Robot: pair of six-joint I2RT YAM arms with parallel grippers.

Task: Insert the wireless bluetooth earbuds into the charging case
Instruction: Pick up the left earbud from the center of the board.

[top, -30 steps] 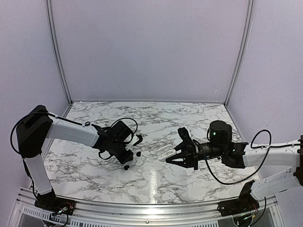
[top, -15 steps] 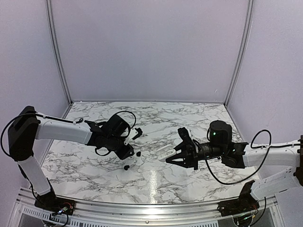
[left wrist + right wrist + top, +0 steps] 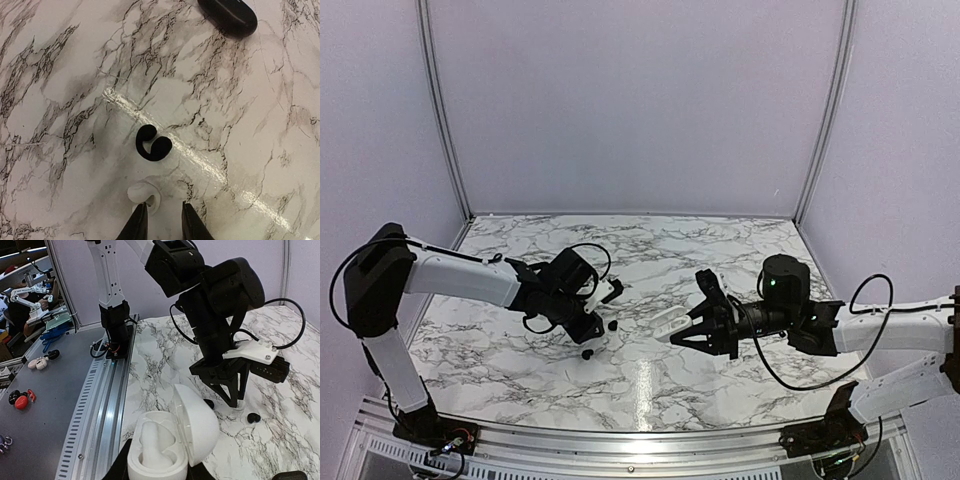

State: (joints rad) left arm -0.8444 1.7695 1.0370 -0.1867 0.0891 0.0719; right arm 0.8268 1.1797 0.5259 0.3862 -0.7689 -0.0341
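**Two arms reaching inward, grippers nearly meeting**

The left white-and-black jointed arm [image 3: 460, 275] rises from its base at the near left corner. It bends at a black shoulder block and stretches rightward, low over the bench [image 3: 720, 250]. Its wrist tips down, so the left black two-finger gripper [image 3: 162, 214] points at the bench top, jaws parted by a narrow gap.

The right white-and-black jointed arm [image 3: 895, 325] lies nearly level, reaching leftward from the near right corner, a green light glowing on its black wrist housing. The right black gripper [image 3: 678, 330] points toward the left one. Its jaws are closed on a white hinged shell-shaped case [image 3: 170, 440] that stands open. The two grippers are near each other but apart.
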